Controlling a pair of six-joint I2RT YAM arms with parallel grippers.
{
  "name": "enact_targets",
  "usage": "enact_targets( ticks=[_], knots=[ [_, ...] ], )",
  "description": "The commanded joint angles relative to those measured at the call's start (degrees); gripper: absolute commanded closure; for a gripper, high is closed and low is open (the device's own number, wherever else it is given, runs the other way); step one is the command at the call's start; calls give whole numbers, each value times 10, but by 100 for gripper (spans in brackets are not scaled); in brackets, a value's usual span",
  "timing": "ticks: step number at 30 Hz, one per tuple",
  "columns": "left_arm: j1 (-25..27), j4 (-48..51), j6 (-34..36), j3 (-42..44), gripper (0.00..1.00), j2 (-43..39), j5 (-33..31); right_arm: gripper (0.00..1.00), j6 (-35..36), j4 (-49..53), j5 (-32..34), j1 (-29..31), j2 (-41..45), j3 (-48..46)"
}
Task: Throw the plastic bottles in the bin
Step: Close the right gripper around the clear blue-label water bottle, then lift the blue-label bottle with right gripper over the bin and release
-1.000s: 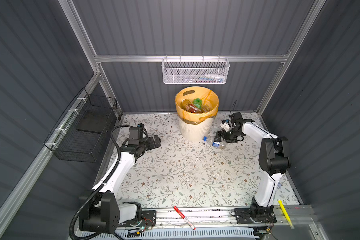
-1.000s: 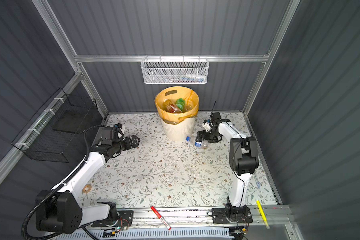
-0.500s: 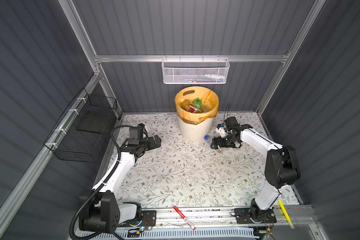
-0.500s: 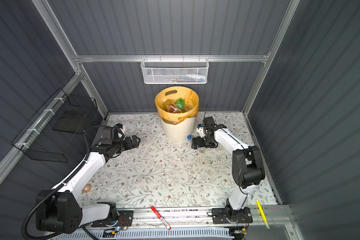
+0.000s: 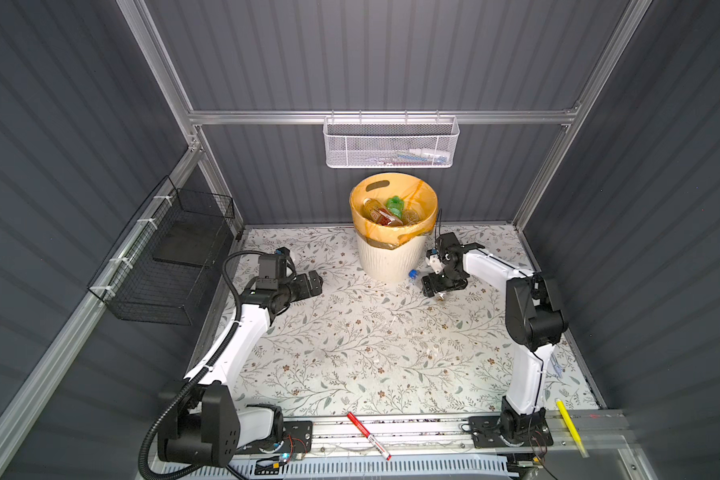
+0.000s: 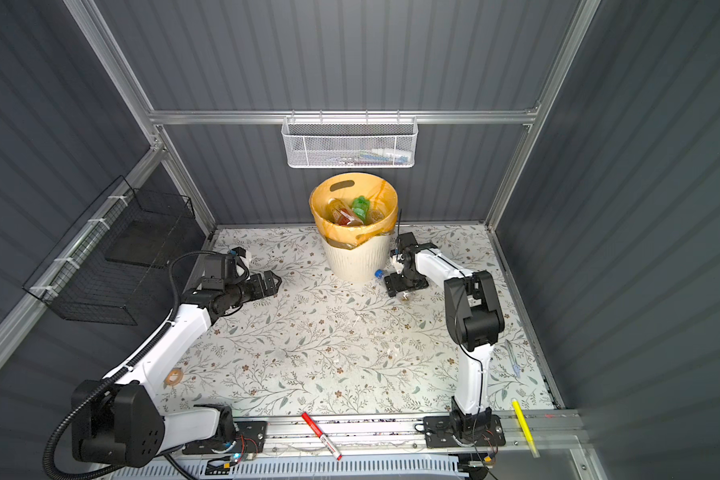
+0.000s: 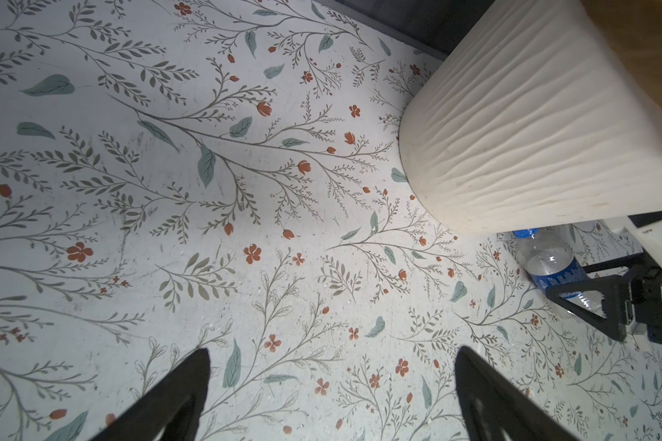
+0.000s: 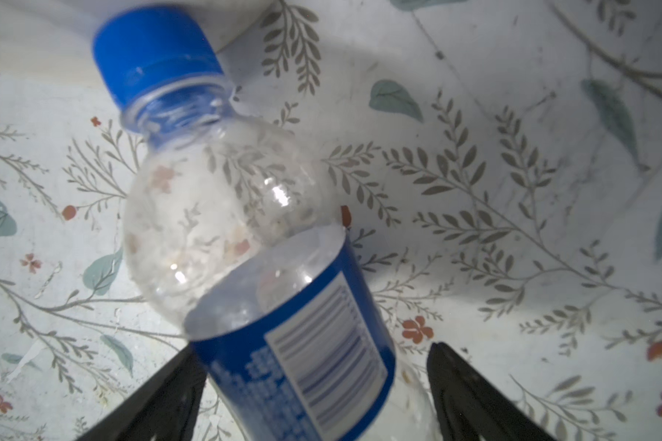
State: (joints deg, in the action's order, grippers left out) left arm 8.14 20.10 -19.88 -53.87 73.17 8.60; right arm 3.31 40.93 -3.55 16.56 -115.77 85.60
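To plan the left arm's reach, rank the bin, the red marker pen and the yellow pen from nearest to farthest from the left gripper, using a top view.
1. The bin, back centre, right of the left gripper.
2. The red marker pen, front rail, centre.
3. The yellow pen, front rail, far right.

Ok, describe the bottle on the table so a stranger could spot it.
Find the cream ribbed bin at the table's back. At its foot, by the right tool, lies a clear bottle. Unlike the red-labelled bottle and the green bottle in the bin, it has a blue cap and label.
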Motion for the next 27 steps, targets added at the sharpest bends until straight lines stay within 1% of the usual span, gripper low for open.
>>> enact_targets(
  ticks=[1,3,7,12,15,18,21,24,27],
  knots=[
    [-3,3,5,11,0,-1,8,17,4,-13,20,7,-1,-4],
    [-3,1,5,15,0,-1,8,24,-4,-16,12,7,-1,-9],
    [-3,-8,0,29,0,-5,9,34,-19,-27,-10,7,19,-33],
    [-3,-21,-4,46,0,-7,13,39,-47,-53,-41,7,68,-87],
    [-3,-28,-7,51,0,-5,18,43,-75,-71,-55,5,101,-126],
    [-3,-29,-8,49,0,-2,26,46,-120,-95,-75,-2,141,-175],
    [-3,-34,-7,52,0,-4,33,46,-178,-134,-93,-21,202,-248],
    [-3,-38,-4,62,0,-9,33,46,-237,-170,-112,-55,287,-340],
    [-3,-52,-5,71,0,-13,41,46,-288,-184,-127,-99,400,-426]
  ],
)
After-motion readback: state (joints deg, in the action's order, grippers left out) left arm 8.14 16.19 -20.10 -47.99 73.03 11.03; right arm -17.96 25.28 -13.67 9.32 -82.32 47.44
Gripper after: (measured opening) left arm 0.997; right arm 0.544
